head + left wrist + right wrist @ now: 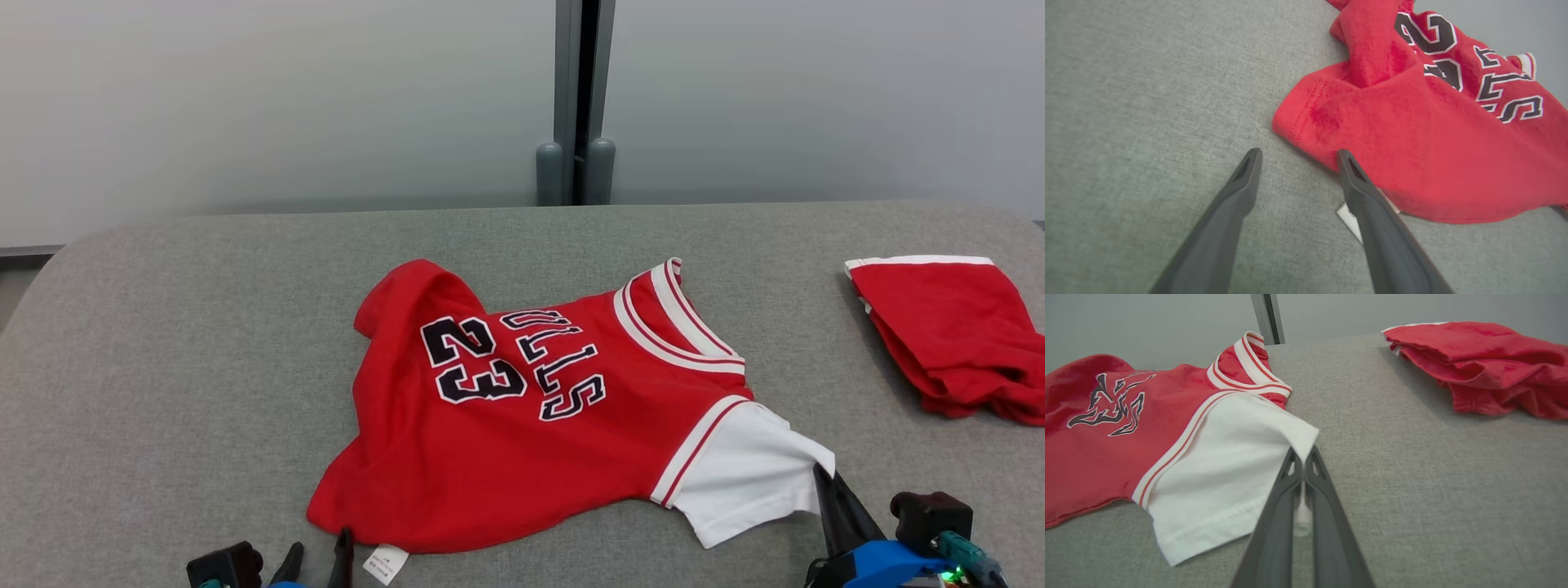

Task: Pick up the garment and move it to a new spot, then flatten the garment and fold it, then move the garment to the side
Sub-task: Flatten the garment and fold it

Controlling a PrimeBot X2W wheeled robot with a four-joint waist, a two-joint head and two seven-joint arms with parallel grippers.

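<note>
The garment (522, 441) is a red jersey with black "23" lettering, lying rumpled on the grey table (163, 367). Its white sleeve (743, 474) points toward the front right. My right gripper (819, 475) is shut on the sleeve's outer corner, and in the right wrist view the white sleeve (1224, 473) is pinched between the closed tips of the right gripper (1302, 451). My left gripper (321, 543) stands open at the red hem's front left corner. In the left wrist view one finger of the left gripper (1299, 154) rests against the hem of the garment (1433, 143), the other over bare table.
A second red garment (947, 335) lies folded at the table's right edge, also seen in the right wrist view (1486, 363). A white label (385, 563) sticks out under the hem. A grey post (575, 106) stands behind the table against a pale wall.
</note>
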